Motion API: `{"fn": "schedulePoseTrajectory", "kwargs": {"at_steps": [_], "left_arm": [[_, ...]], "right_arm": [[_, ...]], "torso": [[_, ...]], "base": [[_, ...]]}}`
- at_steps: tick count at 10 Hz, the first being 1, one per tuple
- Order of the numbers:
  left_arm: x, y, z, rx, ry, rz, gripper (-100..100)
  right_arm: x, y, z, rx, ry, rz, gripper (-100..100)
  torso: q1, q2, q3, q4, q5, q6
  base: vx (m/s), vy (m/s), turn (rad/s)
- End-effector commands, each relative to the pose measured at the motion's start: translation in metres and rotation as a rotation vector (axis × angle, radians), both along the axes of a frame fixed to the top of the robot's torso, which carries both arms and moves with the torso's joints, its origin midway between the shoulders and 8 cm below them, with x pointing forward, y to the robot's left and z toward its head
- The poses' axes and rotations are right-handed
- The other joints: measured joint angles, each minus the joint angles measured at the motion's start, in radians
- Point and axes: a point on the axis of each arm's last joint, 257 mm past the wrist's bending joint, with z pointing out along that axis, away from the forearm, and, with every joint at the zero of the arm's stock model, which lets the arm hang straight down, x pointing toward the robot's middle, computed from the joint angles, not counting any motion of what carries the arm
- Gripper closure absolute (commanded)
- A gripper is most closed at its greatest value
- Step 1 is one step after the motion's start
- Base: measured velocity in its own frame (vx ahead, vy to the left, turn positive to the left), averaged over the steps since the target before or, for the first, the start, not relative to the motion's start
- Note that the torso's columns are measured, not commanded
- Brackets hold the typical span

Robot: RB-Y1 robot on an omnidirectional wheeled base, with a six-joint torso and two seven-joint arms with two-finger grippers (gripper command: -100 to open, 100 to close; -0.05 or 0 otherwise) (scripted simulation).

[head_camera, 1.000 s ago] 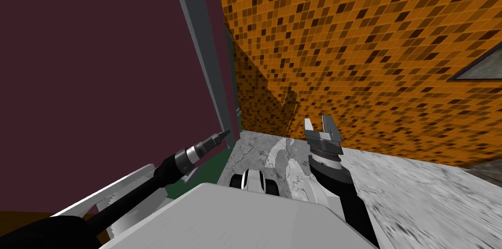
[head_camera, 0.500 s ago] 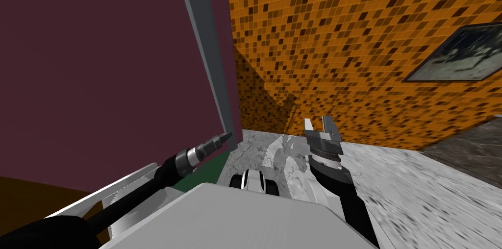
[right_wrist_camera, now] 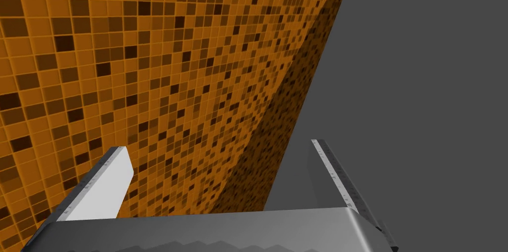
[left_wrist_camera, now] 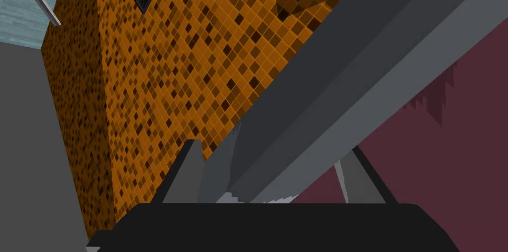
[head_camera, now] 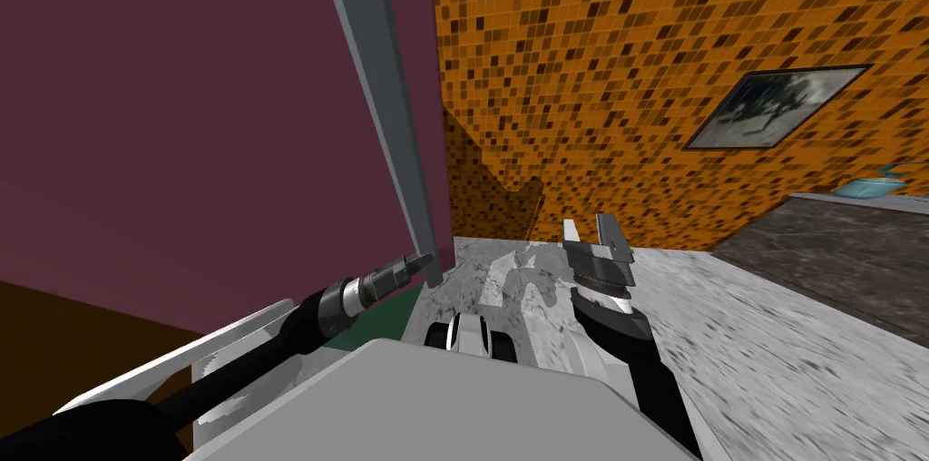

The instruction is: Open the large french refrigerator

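Left claw (head_camera: pixel 421 257) clamps the grey edge (head_camera: pixel 381 93) of the maroon fridge door (head_camera: pixel 181 120), one finger on each side. Door judged partly swung out from the tiled wall (head_camera: pixel 635 74); more pulling remains. Right claw (head_camera: pixel 588 227) spread wide, empty.

The left arm (head_camera: pixel 245 360) stretches forward and inward, its dark forearm ending in a silver wrist ring (head_camera: pixel 347 295). The left gripper (head_camera: pixel 415 261) is seen edge-on as a narrow point. From its wrist camera its two fingers (left_wrist_camera: pixel 187 174) sit on either side of a grey bar (left_wrist_camera: pixel 347 65), pressed to its sides. The right arm (head_camera: pixel 649 365) is bent upward beside the chest. The right gripper (head_camera: pixel 588 225) points up and away with its fingers (right_wrist_camera: pixel 106 184) spread wide, holding nothing.
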Motion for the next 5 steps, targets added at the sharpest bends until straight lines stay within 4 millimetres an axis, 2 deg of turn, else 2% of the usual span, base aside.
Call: {"fn": "schedulePoseTrajectory", "kwargs": {"at_steps": [1, 5], "left_arm": [[-0.007, -0.005, 0.005, 0.001, -0.001, -0.045, -100], [-0.012, -0.006, 0.02, 0.002, 0.004, -0.102, -100]], "right_arm": [[0.0, 0.0, 0.0, 0.0, 0.0, 0.0, 0], [0.0, 0.0, 0.0, 0.0, 0.0, 0.0, 0]], "torso": [[0.0, 0.0, -0.001, 0.0, 0.0, 0.0], [-0.004, -0.016, -0.008, -0.005, -0.002, 0.006]], "base": [[-0.059, -0.001, 0.187], [0.051, -0.042, 0.146]]}}
